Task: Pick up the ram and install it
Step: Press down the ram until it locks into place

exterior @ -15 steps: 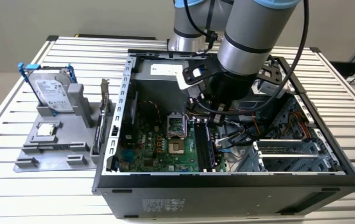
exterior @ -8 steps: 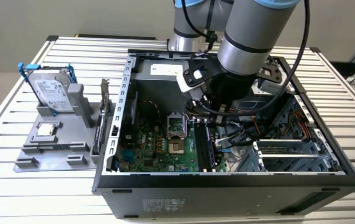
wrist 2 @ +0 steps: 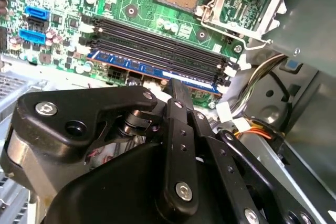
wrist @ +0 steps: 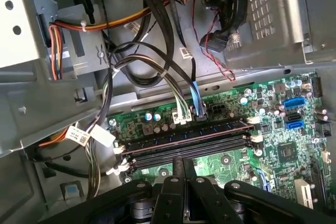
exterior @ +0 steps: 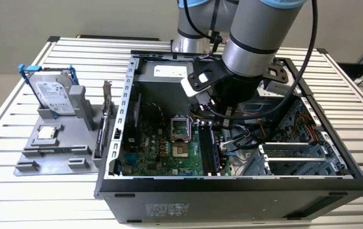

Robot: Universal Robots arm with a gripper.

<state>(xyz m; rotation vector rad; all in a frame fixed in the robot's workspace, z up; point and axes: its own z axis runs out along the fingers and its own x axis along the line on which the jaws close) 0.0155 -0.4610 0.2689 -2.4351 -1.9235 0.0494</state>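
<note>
Slatted metal desk [exterior: 3, 191] carries an open computer case [exterior: 232, 193], lying on its side with its dark near wall closest to the onlooker. Just past that wall lies the green motherboard [exterior: 162, 155], its empty processor socket [exterior: 179, 138] near the middle. Beside the socket run the black memory slots [wrist 2: 157, 45]. The ram [wrist 2: 152, 70], seen in the second wrist view as a long blue-edged stick, stands in the outermost slot, the one closest to the gripper. The gripper [wrist 2: 176, 88] hangs right over it with its fingers closed together and holding nothing; whether the tips touch the stick cannot be told. In the first wrist view the closed gripper [wrist: 182, 163] sits just short of the slots, with bundled cables [wrist: 173, 93] beyond them. The grey robot arm [exterior: 258, 33] reaches down into the case from the far side. On the exterior view's left, a grey holder tray [exterior: 73, 155] bears a square silver processor chip [exterior: 46, 133] and, farther back, an upright hard drive [exterior: 54, 95].
</note>
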